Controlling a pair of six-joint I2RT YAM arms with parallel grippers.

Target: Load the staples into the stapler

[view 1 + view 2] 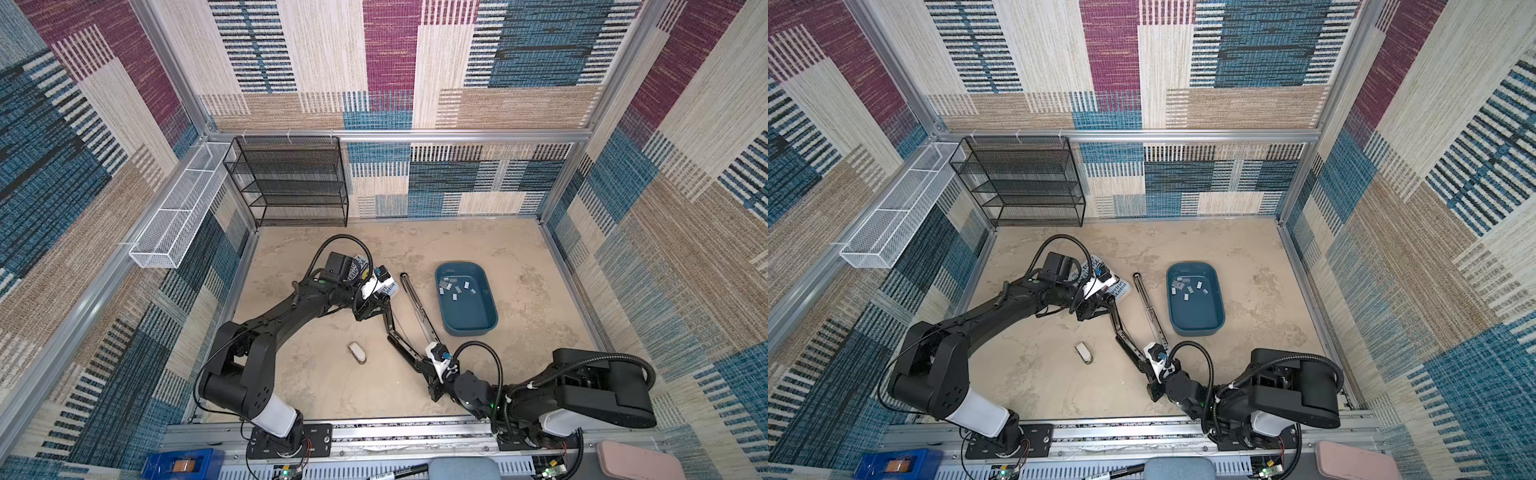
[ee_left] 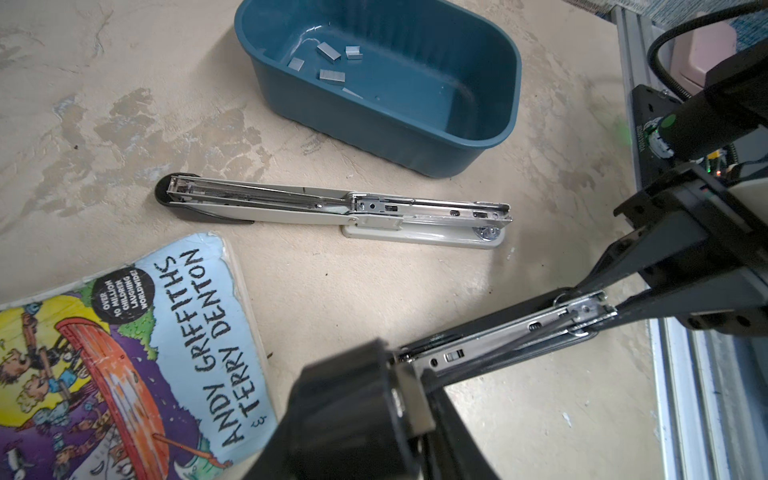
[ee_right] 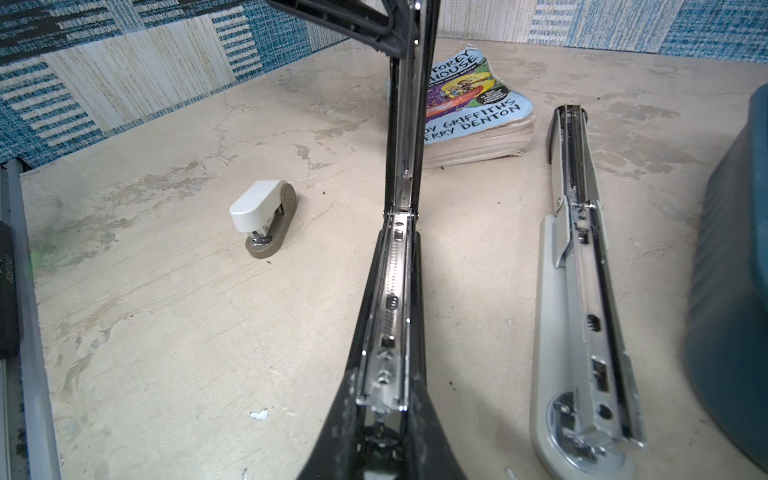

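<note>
Staples (image 1: 455,287) lay loose in the blue tub (image 1: 469,330). Near it a grey long-reach stapler (image 1: 417,305) lay opened flat. Farther over, the black stapler (image 1: 405,350) stood hinged open, left gripper (image 1: 382,308) clamped narrow on its upper arm, right gripper (image 3: 382,399) clamped narrow on its magazine tip.

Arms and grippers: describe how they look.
Both the left arm and right arm are matte black with a white section near the base. A black ribbed cable loops over each wrist. The left gripper and right gripper are slim, black, each with a white mount and blue knob.
</note>
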